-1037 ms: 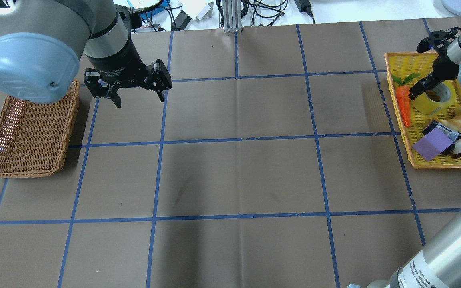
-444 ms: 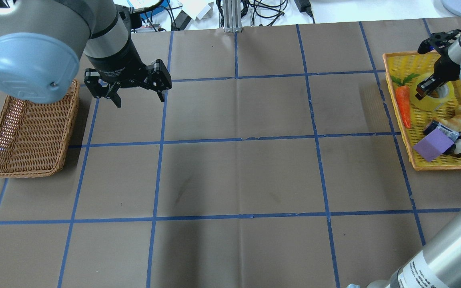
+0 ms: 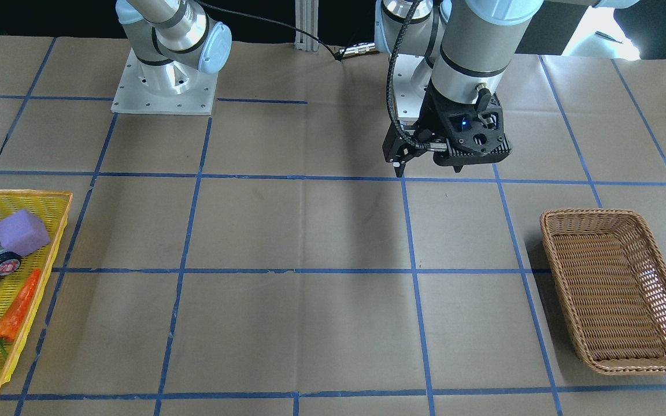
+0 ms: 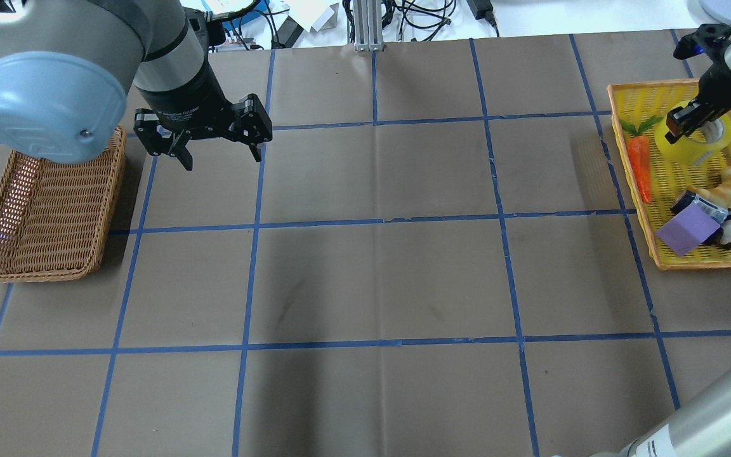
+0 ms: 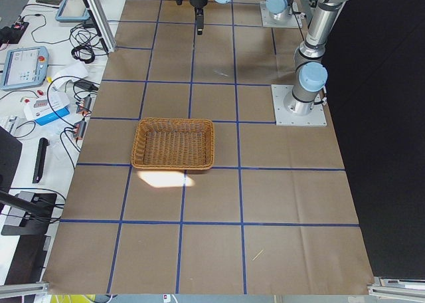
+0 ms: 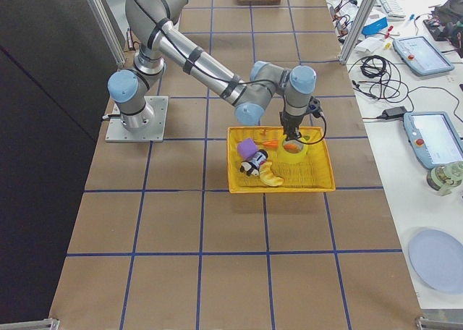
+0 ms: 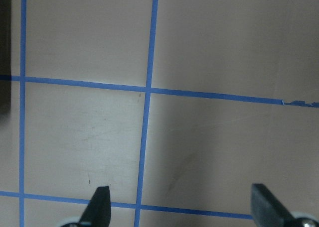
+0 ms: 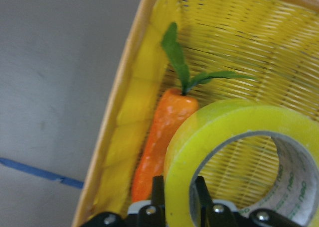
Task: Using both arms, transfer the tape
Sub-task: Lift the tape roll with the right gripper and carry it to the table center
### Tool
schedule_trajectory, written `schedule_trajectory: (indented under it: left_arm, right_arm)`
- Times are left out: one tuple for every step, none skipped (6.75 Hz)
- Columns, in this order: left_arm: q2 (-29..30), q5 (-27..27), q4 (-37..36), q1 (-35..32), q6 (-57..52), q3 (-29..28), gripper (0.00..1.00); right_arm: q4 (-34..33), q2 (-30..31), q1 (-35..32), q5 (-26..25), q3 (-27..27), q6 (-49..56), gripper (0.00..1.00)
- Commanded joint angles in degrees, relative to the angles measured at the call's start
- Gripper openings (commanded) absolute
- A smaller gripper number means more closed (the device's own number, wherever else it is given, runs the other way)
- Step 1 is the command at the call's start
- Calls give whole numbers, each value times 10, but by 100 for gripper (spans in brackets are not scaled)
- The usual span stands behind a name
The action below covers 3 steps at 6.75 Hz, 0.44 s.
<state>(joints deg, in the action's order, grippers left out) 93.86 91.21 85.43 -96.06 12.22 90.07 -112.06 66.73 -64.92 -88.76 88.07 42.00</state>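
Observation:
The yellow tape point(image 4: 698, 141) is held above the yellow tray point(image 4: 708, 261) at the table's right, tilted on edge. My right gripper point(image 4: 683, 122) is shut on the roll's wall. In the right wrist view the two fingers point(image 8: 158, 193) pinch the tape point(image 8: 224, 132) wall, one outside and one inside the core. In the exterior right view the tape point(image 6: 293, 147) hangs under the gripper. My left gripper point(image 4: 223, 162) is open and empty above the table's left half, next to the wicker basket point(image 4: 48, 216). Its spread fingertips point(image 7: 98, 207) show only bare paper between them.
In the tray lie an orange carrot point(image 4: 639, 166), a purple block point(image 4: 683, 231), a croissant point(image 4: 730, 184) and a small black-and-white toy point(image 4: 730, 228). The wicker basket point(image 3: 616, 289) holds nothing. Cables and boxes lie beyond the far edge.
My right gripper has risen and moved toward the tray's far end, carrying the tape with it. The left arm has not moved.

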Motion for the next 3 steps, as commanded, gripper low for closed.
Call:
schedule_trajectory:
  left_arm:
    - [0, 0, 0, 0, 0, -1, 100]
    - [0, -1, 0, 0, 1, -1, 100]
    - [0, 0, 0, 0, 0, 0, 100]
  right_arm:
    - [82, 45, -98, 3, 13, -142, 4]
    - [81, 46, -158, 17, 31, -195, 4]
    - [81, 49, -205, 37, 47, -265, 4]
